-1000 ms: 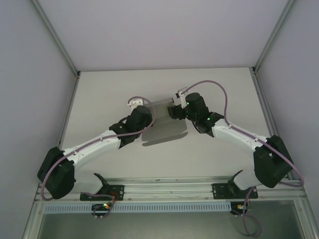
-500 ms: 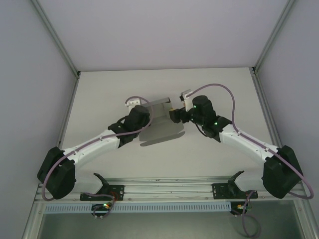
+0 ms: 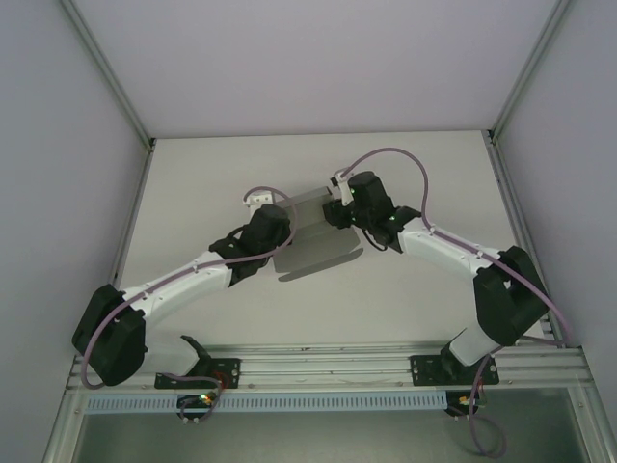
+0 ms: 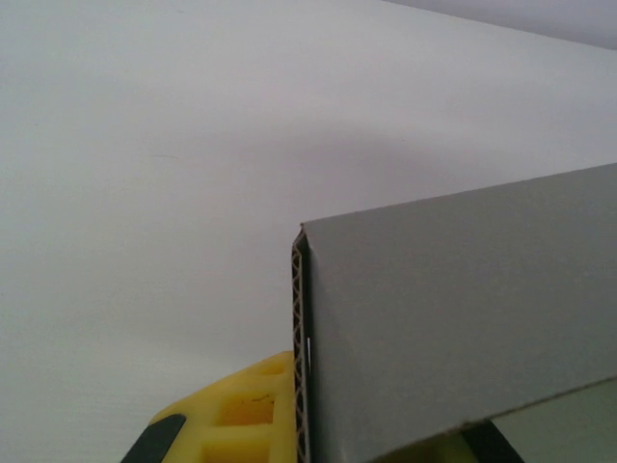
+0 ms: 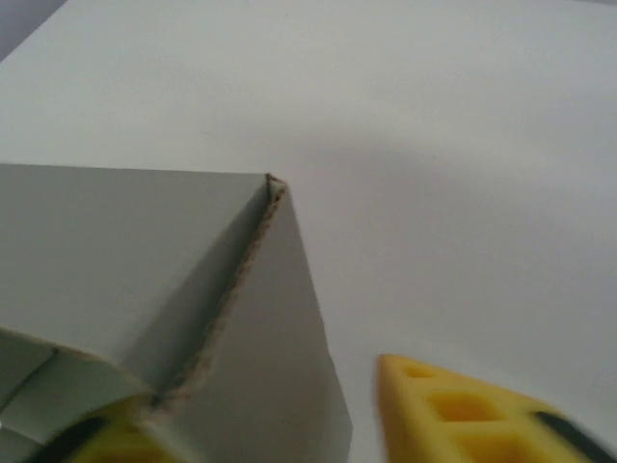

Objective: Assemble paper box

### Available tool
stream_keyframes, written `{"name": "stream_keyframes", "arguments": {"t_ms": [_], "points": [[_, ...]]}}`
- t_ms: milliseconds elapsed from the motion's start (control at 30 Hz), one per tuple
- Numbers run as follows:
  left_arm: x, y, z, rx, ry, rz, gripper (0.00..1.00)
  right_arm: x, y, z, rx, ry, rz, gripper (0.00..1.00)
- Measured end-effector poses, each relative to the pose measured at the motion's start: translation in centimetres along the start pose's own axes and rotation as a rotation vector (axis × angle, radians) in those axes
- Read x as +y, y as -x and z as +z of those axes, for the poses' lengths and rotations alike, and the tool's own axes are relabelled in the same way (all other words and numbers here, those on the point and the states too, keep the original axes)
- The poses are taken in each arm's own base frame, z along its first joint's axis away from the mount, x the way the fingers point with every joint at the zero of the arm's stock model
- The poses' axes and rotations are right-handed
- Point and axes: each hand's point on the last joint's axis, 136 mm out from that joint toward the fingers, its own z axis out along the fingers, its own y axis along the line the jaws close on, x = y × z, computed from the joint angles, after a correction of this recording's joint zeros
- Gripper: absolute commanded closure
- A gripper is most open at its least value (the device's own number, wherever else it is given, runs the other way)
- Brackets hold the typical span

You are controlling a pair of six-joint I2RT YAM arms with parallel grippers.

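– Right arm (image 3: 453, 256) has swung back in since half a second ago, its elbow nearer the middle; left arm (image 3: 183, 280) has not shifted. From above, where is the box (image 3: 318, 246)?
– Mid-table (image 3: 212, 174), a grey sheet with its far flap raised. The left gripper (image 3: 282, 231) is at its left edge, the right gripper (image 3: 330, 214) at its far right corner. The table is plain matte white. Pale walls (image 3: 318, 58) close three sides, and a metal rail (image 3: 328, 359) runs along the near edge.
– Left wrist view?
– An upright grey panel of the box, corrugated edge towards the camera, sits between a yellow finger (image 4: 227, 424) and its partner at the bottom right. The jaws are clamped on it. Bare white table lies behind.
– Right wrist view?
– A folded corner of the box stands between the jaws. One finger is tucked against it at the lower left. The other finger (image 5: 453, 410) stands clear of the card, so that gripper is parted, not gripping. White table lies beyond.
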Motion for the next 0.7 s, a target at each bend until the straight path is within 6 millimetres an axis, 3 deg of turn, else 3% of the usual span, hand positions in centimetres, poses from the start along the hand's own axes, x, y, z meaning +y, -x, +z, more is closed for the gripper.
{"name": "stream_keyframes", "arguments": {"t_ms": [167, 700], "points": [[-0.01, 0.01, -0.01, -0.001, 0.000, 0.005, 1.00, -0.11, -0.27, 0.01, 0.039, -0.046, -0.004, 0.76], [0.15, -0.12, 0.00, 0.005, 0.006, 0.014, 1.00, 0.10, -0.96, 0.50, 0.078, -0.026, 0.015, 0.69]]}}
